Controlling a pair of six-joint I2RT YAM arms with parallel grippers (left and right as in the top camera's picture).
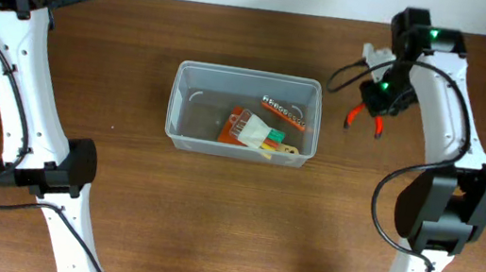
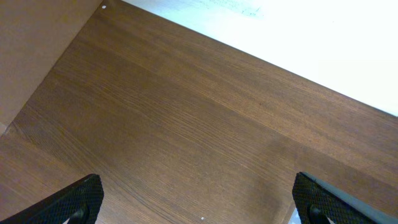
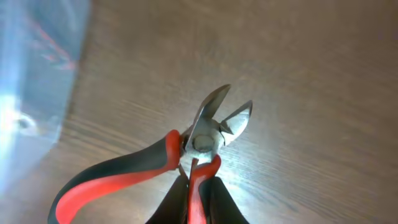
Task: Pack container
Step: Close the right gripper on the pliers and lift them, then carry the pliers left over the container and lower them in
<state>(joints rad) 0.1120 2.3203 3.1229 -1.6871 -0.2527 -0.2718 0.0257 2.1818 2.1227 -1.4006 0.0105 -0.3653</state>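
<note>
The container (image 1: 196, 115), a clear rectangular tub, stands at the table's middle and holds an orange packet (image 1: 240, 126), a green piece (image 1: 277, 138) and a strip of bits (image 1: 284, 112). To its right, my right gripper (image 1: 379, 102) hangs above the table, shut on one handle of red-and-black side cutters (image 1: 354, 115). In the right wrist view the cutters (image 3: 211, 130) point away with their blades apart. The other handle (image 3: 106, 177) splays left, and the container's wall (image 3: 31, 93) blurs at the left edge. My left gripper (image 2: 199, 208) is open over bare wood at the far left.
The left arm's base (image 1: 57, 172) and the right arm's base (image 1: 447, 208) stand near the front on either side of the tub. A white wall (image 2: 323, 37) borders the table's back edge.
</note>
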